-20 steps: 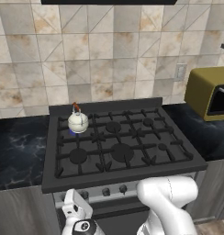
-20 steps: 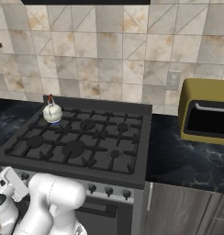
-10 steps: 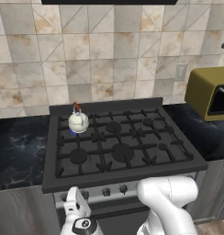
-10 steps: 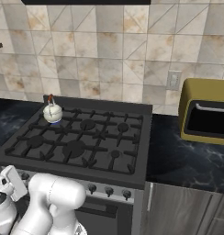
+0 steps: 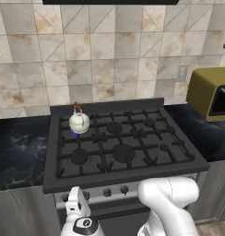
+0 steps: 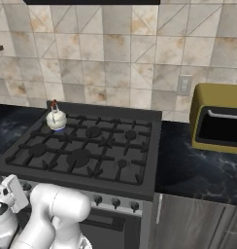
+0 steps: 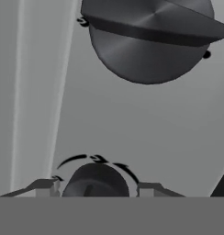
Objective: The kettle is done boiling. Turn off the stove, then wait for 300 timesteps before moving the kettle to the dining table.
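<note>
While the kettle sits upright on the back-left burner of the stove, you can see a small blue glow at its base in the left base view, and the same squat white body shows on that rear corner grate in the right base view. Its thin red-orange handle arches above it. Your gripper is down in front of the range, at the left end of the grey control panel, where the row of dark knobs runs. From the hand view, you look straight at that panel: a small dark knob lies between the two fingertips, which stand one on each side of it with the jaws partly spread. Whether the pads actually press on it is hard to judge, since the lower edge of that view cuts them off. A larger dark knob fills the upper part of that view. Further out, black marble counters flank the range, and an olive-yellow toaster oven stands on the right-hand counter against the tiled wall.
</note>
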### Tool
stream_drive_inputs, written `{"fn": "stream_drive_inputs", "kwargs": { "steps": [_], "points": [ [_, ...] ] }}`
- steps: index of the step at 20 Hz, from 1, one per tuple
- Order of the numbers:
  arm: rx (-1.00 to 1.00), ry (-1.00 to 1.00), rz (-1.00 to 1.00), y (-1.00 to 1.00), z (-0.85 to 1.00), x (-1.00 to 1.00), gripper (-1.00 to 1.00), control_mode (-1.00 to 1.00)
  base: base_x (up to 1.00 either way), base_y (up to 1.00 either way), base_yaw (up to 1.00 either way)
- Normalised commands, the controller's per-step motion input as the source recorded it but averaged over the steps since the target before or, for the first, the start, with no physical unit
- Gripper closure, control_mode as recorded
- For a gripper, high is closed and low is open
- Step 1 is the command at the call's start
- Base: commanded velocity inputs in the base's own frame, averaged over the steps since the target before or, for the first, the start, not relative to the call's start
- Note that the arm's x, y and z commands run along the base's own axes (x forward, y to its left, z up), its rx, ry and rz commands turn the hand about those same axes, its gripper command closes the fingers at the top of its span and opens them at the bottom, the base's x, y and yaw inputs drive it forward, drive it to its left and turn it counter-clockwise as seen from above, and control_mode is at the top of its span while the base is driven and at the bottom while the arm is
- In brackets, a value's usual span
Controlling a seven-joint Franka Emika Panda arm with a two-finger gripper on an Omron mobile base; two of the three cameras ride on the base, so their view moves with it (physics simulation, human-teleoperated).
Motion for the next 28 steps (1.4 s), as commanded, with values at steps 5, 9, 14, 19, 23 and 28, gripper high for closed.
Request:
{"fn": "stream_drive_inputs", "kwargs": {
  "steps": [5, 9, 14, 19, 23, 28],
  "points": [
    [0.75, -0.02, -0.18, -0.45, -0.14, -0.05, 1.0, -1.0, 0.0, 0.0, 0.0],
    [0.75, 0.04, -0.09, -0.71, -0.22, -0.02, 1.0, -1.0, 0.0, 0.0, 0.0],
    [0.75, -0.11, -0.1, -0.7, -0.29, -0.23, 1.0, -1.0, 0.0, 0.0, 0.0],
    [0.75, -0.13, -0.11, -0.64, -0.24, -0.29, 1.0, -1.0, 0.0, 0.0, 0.0],
    [0.75, -0.09, -0.16, -0.54, -0.27, -0.11, 1.0, -1.0, 0.0, 0.0, 0.0],
    [0.73, -0.11, -0.18, -0.41, -0.17, -0.04, 1.0, -1.0, 0.0, 0.0, 0.0]
  ]
}}
